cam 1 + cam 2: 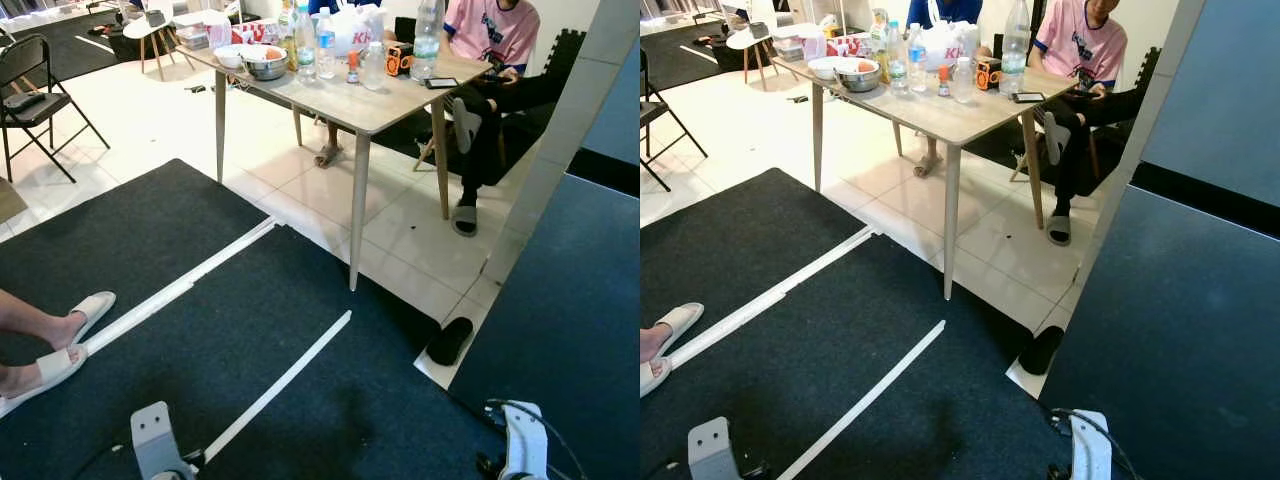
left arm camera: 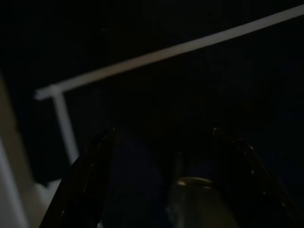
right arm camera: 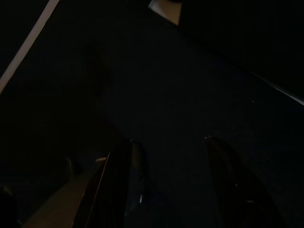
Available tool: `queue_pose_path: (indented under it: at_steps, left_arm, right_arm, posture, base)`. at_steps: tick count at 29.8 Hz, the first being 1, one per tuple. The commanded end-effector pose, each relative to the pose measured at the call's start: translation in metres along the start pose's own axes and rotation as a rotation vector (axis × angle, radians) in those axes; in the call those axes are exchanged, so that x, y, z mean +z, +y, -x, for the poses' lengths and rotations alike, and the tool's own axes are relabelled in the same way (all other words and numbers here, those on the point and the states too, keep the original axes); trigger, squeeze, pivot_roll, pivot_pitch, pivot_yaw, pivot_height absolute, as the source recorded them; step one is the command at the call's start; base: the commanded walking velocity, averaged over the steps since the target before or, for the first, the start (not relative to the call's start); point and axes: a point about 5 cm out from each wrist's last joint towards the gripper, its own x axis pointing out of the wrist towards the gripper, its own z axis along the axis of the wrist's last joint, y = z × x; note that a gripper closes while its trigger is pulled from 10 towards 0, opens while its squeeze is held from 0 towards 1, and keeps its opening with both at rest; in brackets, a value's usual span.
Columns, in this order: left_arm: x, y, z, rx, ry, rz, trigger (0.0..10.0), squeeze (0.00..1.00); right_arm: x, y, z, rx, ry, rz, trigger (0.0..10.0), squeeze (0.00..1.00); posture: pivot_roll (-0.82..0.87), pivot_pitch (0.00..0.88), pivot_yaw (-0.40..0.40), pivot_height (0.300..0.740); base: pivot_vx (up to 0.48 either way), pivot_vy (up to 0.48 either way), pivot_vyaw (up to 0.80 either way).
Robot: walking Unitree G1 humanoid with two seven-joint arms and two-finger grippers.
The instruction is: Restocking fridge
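Note:
A light wooden table (image 1: 380, 100) stands ahead on the white tile floor. It carries several clear plastic bottles (image 1: 305, 45), a metal bowl (image 1: 265, 64), a white bowl, a small orange box (image 1: 400, 58), a phone and white bags. Both white arms hang low at the bottom edge of the eye views, the left wrist (image 1: 155, 440) and the right wrist (image 1: 520, 450) over dark carpet. In the dark wrist views, my left gripper (image 2: 161, 142) and my right gripper (image 3: 166, 147) each show two black fingers spread apart, holding nothing.
A person in a pink shirt (image 1: 490, 30) sits behind the table with legs crossed. Another person's feet in white slippers (image 1: 60, 340) rest at the left. A black slipper (image 1: 450, 340) lies by a dark blue panel (image 1: 560, 330). A folding chair (image 1: 30, 90) stands far left.

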Motion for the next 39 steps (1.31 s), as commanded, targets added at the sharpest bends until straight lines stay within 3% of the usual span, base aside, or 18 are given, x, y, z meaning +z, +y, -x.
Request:
queue_pose_path:
  at_steps: [1,6,9,11,13,15,21,27,31,39]
  left_arm:
    - [-0.002,-0.002,0.000,-0.009,0.011,0.029,10.0,0.00]
    - [-0.006,-0.012,0.000,-0.077,0.039,0.025,10.0,0.00]
    - [-0.018,-0.021,0.002,-0.136,0.085,-0.108,10.0,0.00]
    - [-0.027,-0.026,0.004,-0.166,0.116,-0.220,10.0,0.00]
    - [-0.034,-0.027,0.006,-0.174,0.137,-0.228,10.0,0.00]
    - [-0.036,-0.027,0.006,-0.171,0.142,-0.215,10.0,0.00]
    - [-0.042,-0.024,0.008,-0.167,0.165,-0.212,10.0,0.00]
    - [-0.042,-0.021,0.008,-0.159,0.179,-0.249,10.0,0.00]
    - [-0.040,-0.019,0.007,-0.144,0.191,-0.320,10.0,0.00]
    - [-0.043,-0.018,0.008,-0.149,0.199,-0.328,10.0,0.00]
  right_arm:
    - [0.003,0.002,-0.001,0.001,-0.013,-0.038,10.0,0.00]
    - [0.005,0.001,0.000,-0.010,-0.026,-0.091,10.0,0.00]
    - [0.007,0.001,-0.001,-0.005,-0.020,-0.032,10.0,0.00]
    - [0.005,0.004,-0.001,0.014,0.005,0.124,10.0,0.00]
    - [-0.003,0.011,-0.001,0.064,0.049,0.338,10.0,0.00]
    - [-0.005,0.013,-0.001,0.077,0.059,0.358,10.0,0.00]
    - [-0.007,0.017,-0.001,0.081,0.057,0.288,10.0,0.00]
    - [-0.002,0.018,-0.002,0.072,0.058,0.312,10.0,0.00]
    - [-0.002,0.013,-0.001,0.065,0.065,0.344,10.0,0.00]
    - [-0.014,0.006,0.001,0.064,0.089,0.377,10.0,0.00]
  posture:
    - [0.00,0.000,0.037,0.740]
    - [0.00,0.000,0.037,0.740]
    - [0.00,0.000,0.037,0.740]
    - [0.00,0.000,0.037,0.740]
    - [0.00,0.000,0.037,0.740]
    - [0.00,0.000,0.037,0.740]
    - [0.00,0.000,0.030,0.740]
    - [0.00,0.000,0.027,0.740]
    - [0.00,0.000,0.026,0.740]
    - [0.00,0.000,0.029,0.740]
  base:
    - [0.000,0.000,0.00]
    - [0.000,0.000,0.00]
    - [0.000,0.000,0.00]
    - [0.000,0.000,0.00]
    - [0.000,0.000,0.00]
    - [0.000,0.000,0.00]
    - [0.000,0.000,0.00]
    - [0.000,0.000,0.00]
    - [0.000,0.000,0.00]
    - [0.000,0.000,0.00]
